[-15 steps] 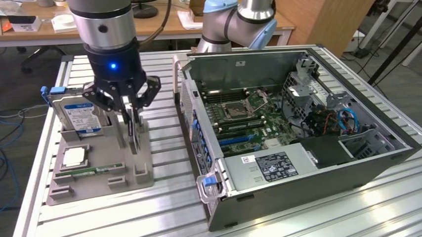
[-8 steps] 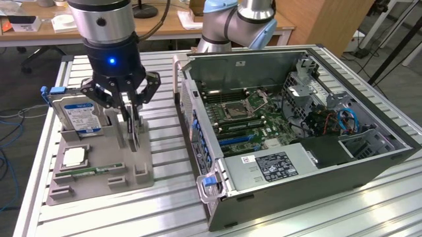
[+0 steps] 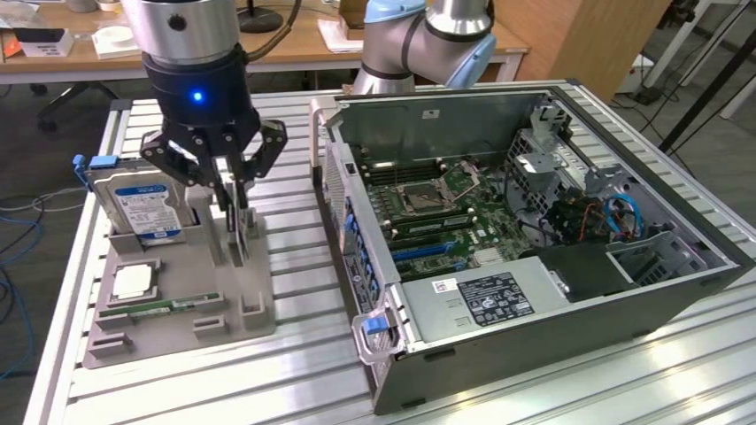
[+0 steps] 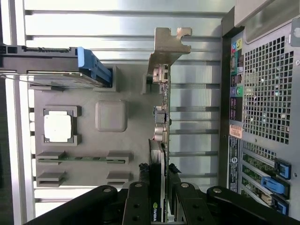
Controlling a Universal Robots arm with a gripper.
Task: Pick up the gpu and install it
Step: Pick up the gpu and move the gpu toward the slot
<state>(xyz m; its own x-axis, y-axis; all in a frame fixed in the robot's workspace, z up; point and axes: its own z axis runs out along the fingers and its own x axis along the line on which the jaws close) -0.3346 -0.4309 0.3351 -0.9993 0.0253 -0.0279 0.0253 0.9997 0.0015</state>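
I see end effector partly closed, clamping the gpu by both faces | gpu upright at grey tray edge | open computer case just beside tray

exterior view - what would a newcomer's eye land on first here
First the black gripper at the exterior view's left, closed on the gpu that stands upright in a grey holder tray. Then the open computer case at the exterior view's right, its motherboard bare. A hard drive with a blue-white label stands beside the gpu.
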